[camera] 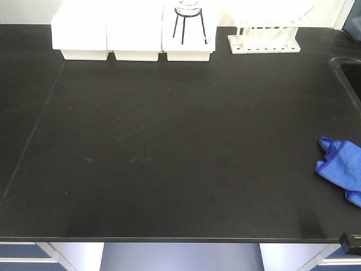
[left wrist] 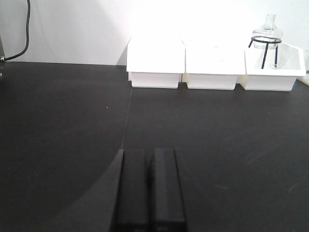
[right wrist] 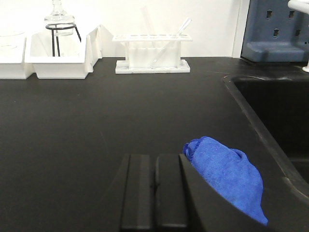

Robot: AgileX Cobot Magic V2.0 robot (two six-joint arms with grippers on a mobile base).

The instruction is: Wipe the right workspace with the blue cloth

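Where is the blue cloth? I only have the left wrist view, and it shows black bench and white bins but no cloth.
Observer: In the front view the blue cloth lies at the right edge of the benchtop, nearer the front than the sink.
Operator: Does the right gripper have hold of it?
Observer: No. In the right wrist view the right gripper is shut on nothing, and the cloth sits bunched on the benchtop just to its right.
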